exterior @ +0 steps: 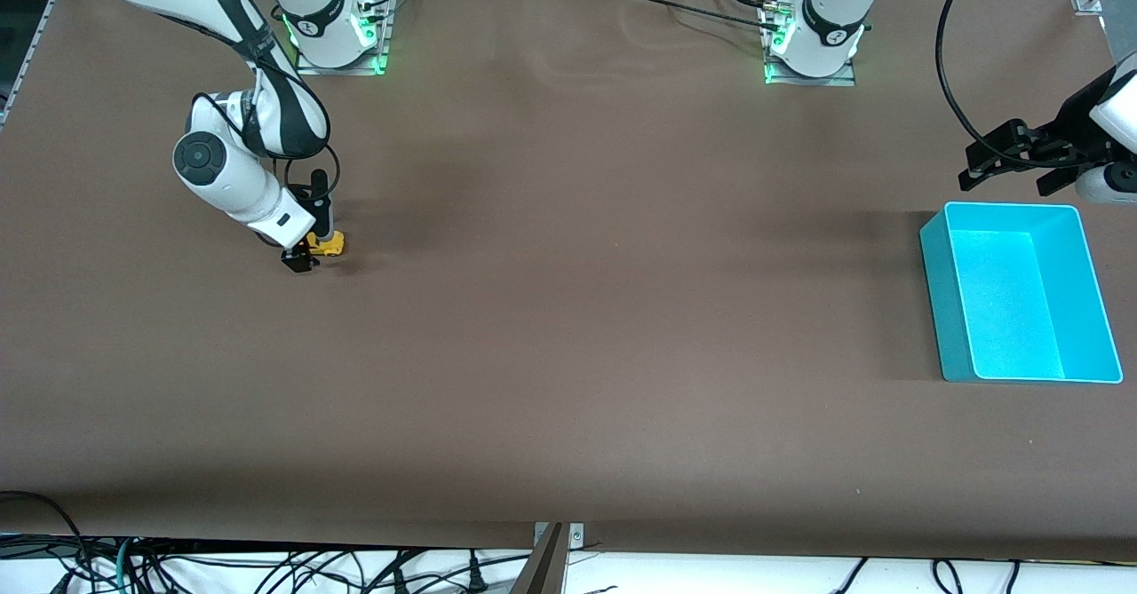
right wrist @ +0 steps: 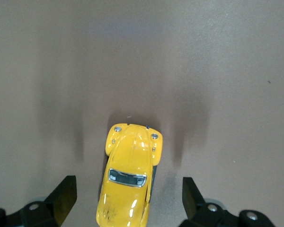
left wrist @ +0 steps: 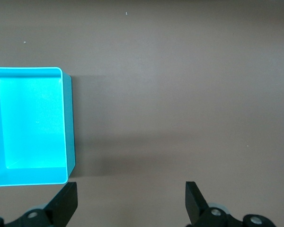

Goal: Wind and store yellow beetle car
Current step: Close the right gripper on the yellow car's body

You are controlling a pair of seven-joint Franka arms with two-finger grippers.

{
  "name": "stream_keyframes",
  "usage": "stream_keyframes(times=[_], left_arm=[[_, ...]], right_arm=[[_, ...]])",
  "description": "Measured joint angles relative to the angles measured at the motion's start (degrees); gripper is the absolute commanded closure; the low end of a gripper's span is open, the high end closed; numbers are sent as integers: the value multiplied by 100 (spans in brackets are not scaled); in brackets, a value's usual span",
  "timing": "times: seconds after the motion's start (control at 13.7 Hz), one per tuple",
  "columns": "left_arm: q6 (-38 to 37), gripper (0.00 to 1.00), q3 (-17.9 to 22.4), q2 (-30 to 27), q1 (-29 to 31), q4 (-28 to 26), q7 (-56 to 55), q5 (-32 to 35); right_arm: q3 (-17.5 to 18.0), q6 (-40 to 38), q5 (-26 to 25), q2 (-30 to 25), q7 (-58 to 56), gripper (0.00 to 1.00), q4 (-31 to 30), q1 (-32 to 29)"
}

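1. Down at the right arm's end of the counter (exterior: 568, 328), the yellow beetle car (exterior: 329, 244) is seen standing on the brown surface, with the right gripper (exterior: 312, 239) lowered around it.
2. Only a sliver of yellow is shown in the front view, since the arm's wrist covers most of the toy.
3. From the right wrist view, the yellow beetle car (right wrist: 129, 179) is revealed in part: rounded hood, dark windscreen, small chrome headlights. The right gripper (right wrist: 128, 201) is seen with its jaws spread wide on either side of the car, clear of its body.
4. At the left arm's end, the turquoise bin (exterior: 1021, 292) is seen on the counter, well apart from the car.
5. The left gripper (exterior: 1017, 152) is held in the air beside the bin's farther edge, waiting.
6. In the left wrist view, the left gripper (left wrist: 130, 201) is shown with jaws wide apart and nothing between them; the turquoise bin (left wrist: 68, 127) is seen beside it.
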Motion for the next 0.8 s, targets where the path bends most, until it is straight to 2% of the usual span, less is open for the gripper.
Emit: stream_keyframes(times=[0.15,0.22,0.37,0.8], left_arm=[[0,0,0,0,0,0,0,0],[0,0,0,0,0,0,0,0],[0,0,0,0,0,0,0,0],[0,0,0,0,0,0,0,0]], right_arm=[[-10,12,0,25,-11,54,-12,-1],[-16,27,0,39,-13,59,-12,-1],[-24,39,0,45,-14,75,-11,-2],[-38,46,1,43,-7,76,-11,-5]])
